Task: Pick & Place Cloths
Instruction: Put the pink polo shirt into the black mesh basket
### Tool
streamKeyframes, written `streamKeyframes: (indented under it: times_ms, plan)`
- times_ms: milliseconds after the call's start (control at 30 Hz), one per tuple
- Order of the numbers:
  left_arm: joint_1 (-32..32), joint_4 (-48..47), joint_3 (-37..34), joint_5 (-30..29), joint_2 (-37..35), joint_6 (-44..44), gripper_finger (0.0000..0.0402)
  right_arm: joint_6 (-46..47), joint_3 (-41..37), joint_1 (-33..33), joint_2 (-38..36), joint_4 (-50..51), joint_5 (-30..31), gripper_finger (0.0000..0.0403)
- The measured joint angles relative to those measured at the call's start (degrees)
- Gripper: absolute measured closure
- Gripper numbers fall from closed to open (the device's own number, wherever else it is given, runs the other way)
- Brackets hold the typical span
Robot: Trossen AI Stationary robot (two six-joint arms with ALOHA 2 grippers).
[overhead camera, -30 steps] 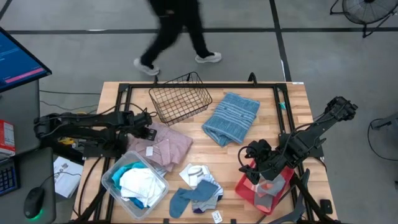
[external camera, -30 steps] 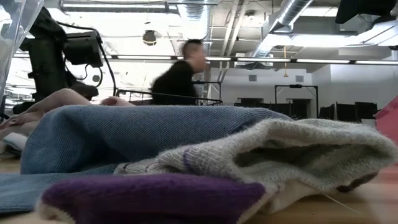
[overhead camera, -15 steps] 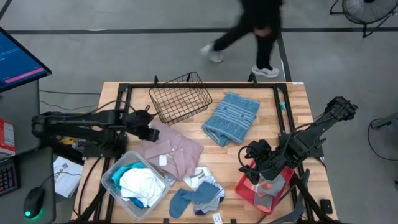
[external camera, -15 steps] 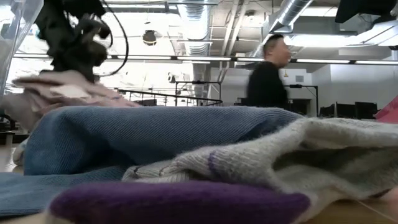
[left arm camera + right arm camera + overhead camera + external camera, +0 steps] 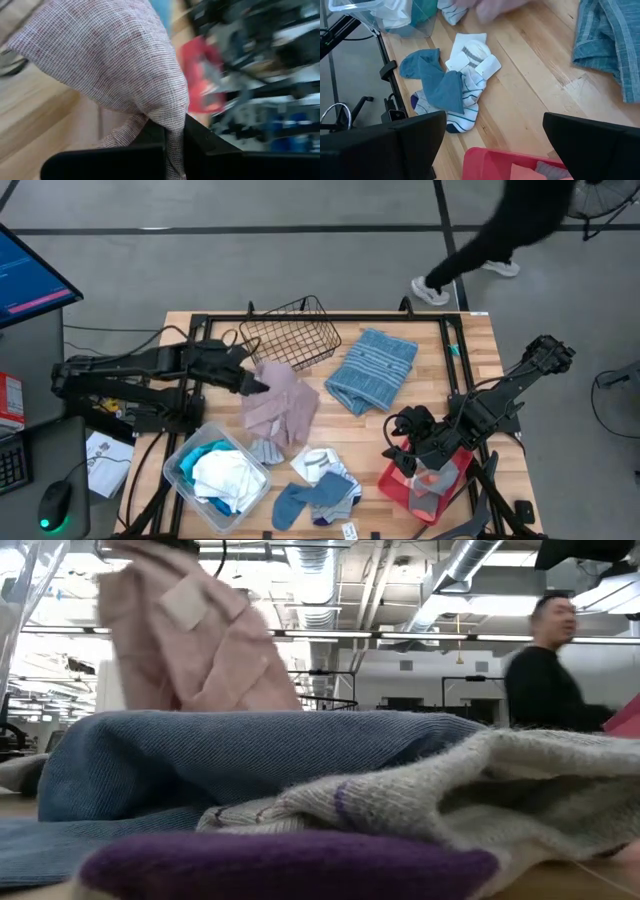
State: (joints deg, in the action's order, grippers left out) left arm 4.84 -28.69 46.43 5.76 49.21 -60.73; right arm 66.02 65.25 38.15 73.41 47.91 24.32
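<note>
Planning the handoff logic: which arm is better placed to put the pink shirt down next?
Left. The left gripper is shut on the pink shirt, holding it lifted beside the wire basket. The right gripper sits open by the red tray, far from the shirt.

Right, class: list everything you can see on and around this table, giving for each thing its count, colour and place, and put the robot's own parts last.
Shirt: one, dusty pink, lifted above the table's left-centre, hanging from the left gripper.
Wire basket: one, black, far edge of the table.
Striped towel: one, grey-blue, folded right of the basket.
Socks: a small heap, blue, white and striped, near edge, centre.
Clear bin: one, holding white and turquoise cloths, near-left corner.
Tray: one, red, near-right corner, with a cloth in it.
Person: one, dark clothes, walking beyond the table.
Left gripper: shut on the shirt.
Right gripper: open, hovering by the tray.
</note>
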Motion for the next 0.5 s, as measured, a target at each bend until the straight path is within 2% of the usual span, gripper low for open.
streamKeyframes:
  times_ms: [267, 367, 500]
  plan:
    - [0.02, 24.51, 0.42, -0.44, 0.26, -4.20, 0.0397, 0.00, 0.00, 0.00, 0.00, -0.45, 0.00, 0.0075]
    - [0.09, 30.89, 0.44, -4.01, 0.39, -4.30, 0.0397, -0.02, 0.00, 0.00, 0.00, -0.46, 0.00, 0.0075]
    - [2.15, 32.25, 0.51, -11.33, 0.36, -2.75, 0.0397, -0.13, 0.00, 0.00, 0.00, -0.45, 0.39, 0.0075]
